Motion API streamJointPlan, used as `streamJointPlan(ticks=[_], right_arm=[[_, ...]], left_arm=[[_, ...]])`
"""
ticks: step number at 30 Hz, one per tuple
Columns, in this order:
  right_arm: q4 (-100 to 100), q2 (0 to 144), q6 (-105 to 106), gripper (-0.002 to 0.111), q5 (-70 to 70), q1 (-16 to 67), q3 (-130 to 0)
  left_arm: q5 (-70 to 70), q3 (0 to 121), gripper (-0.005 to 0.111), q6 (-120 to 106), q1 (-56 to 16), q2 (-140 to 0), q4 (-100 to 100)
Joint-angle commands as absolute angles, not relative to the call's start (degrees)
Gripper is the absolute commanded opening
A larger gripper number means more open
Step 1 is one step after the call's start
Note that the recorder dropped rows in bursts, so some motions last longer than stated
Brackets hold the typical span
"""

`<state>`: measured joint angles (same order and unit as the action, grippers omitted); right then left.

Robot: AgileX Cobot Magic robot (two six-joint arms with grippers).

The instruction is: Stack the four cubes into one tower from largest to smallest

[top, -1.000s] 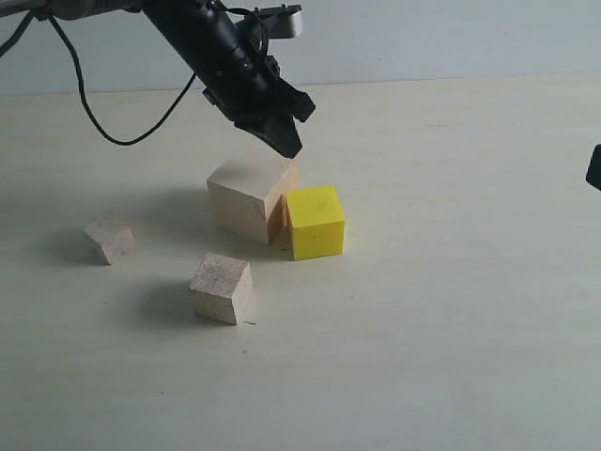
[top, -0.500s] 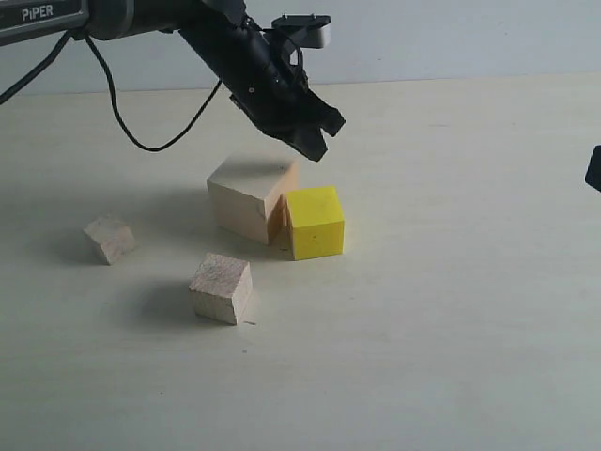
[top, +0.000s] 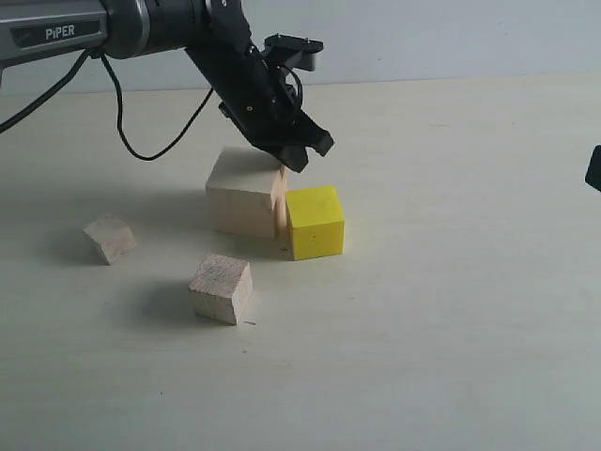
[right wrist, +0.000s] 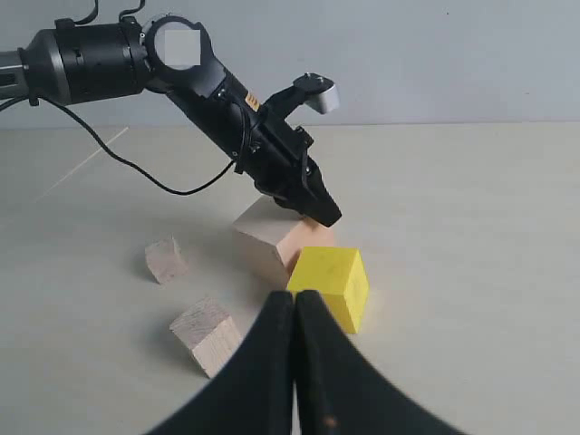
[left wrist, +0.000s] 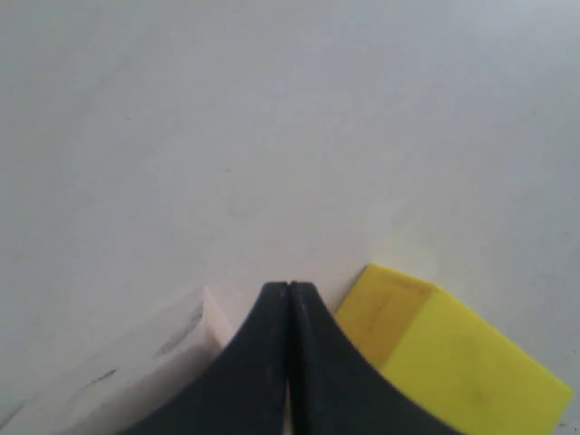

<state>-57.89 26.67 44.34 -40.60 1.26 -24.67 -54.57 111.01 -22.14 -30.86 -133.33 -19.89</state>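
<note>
The large pale wood cube (top: 242, 202) and the bright yellow cube (top: 315, 222) sit side by side, touching, on the table. A medium wood cube (top: 222, 287) lies in front of them and a small one (top: 110, 238) to the left. My left gripper (top: 299, 162) is shut and empty, its tip down at the large cube's top right edge, just above the seam with the yellow cube. The left wrist view shows that tip (left wrist: 288, 286) between the wood cube (left wrist: 136, 381) and the yellow cube (left wrist: 453, 362). My right gripper (right wrist: 295, 295) is shut and empty, well back from the cubes.
The pale tabletop (top: 451, 310) stretches wide to the right and front of the cubes. A black part of the right arm (top: 594, 169) shows at the right edge. The left arm's cable (top: 141, 150) hangs over the back left.
The left gripper swung right, then dropped to the large cube's top right edge. The large cube has turned a little and now faces more squarely. The other cubes have not moved.
</note>
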Motion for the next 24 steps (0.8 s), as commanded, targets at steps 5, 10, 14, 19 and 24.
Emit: streamJointPlan(ticks=[5,10,14,19,24], right_arm=[[-57.8,26.9,44.3,0.000,-40.8,1.4,-24.9],[-57.8,26.9,44.3,0.000,-40.8,1.4,-24.9],[-57.8,26.9,44.3,0.000,-40.8,1.4,-24.9],[-57.8,26.9,44.3,0.000,-40.8,1.4,-24.9],[-57.8,26.9,44.3,0.000,-40.8,1.4,-24.9]], left_arm=[[-52.7,111.3,0.000,-19.9,-30.8,-133.3,-17.0],[-52.5,111.3,0.000,-18.9,-30.8,-133.3,-15.6],[-52.6,111.3,0.000,-18.8,-30.8,-133.3,-15.6],[-54.0,111.3,0.000,-18.8,-30.8,-133.0,-15.9],[-53.8,111.3,0.000,-18.8,-30.8,-130.5,-17.3]])
